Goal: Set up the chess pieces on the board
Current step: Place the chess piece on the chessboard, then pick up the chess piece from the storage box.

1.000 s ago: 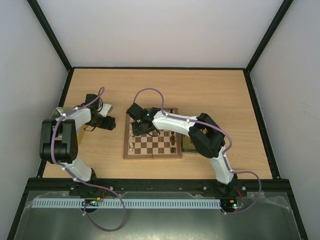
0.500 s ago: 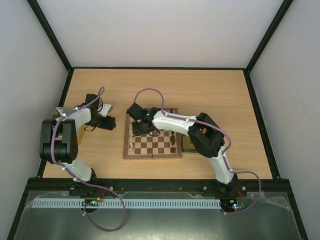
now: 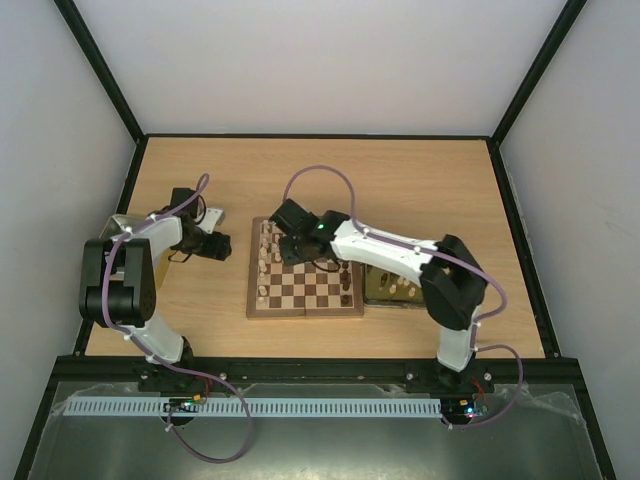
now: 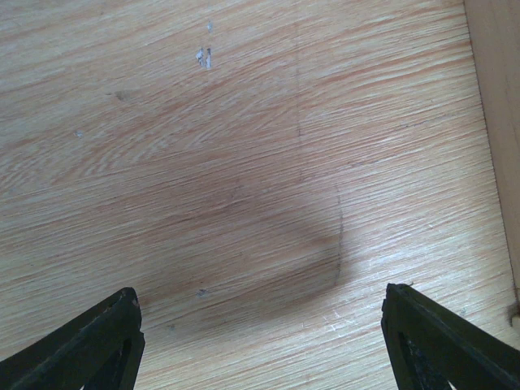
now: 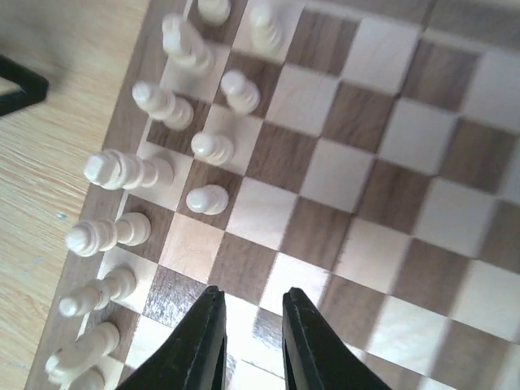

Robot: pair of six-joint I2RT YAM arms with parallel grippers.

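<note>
The board (image 3: 312, 296) lies mid-table. Cream chess pieces (image 3: 264, 262) stand along its left two columns, and dark pieces (image 3: 346, 284) along its right edge. My right gripper (image 3: 289, 250) hovers over the left half of the board. In the right wrist view the gripper (image 5: 252, 305) has its jaws a little apart and holds nothing. It is above bare squares (image 5: 366, 171), just right of the cream pawns (image 5: 207, 199). My left gripper (image 3: 221, 246) is off the board's left side. In the left wrist view it (image 4: 264, 333) is wide open over bare table.
A shiny gold tray (image 3: 388, 289) sits against the board's right side, under my right forearm. A dull tin (image 3: 120, 226) is at the far left by my left arm. The board's plain border (image 4: 497, 97) shows at the right of the left wrist view.
My right arm has swung to the right and its gripper has shifted slightly back over the board, uncovering the gold tray. My left arm has not moved.
</note>
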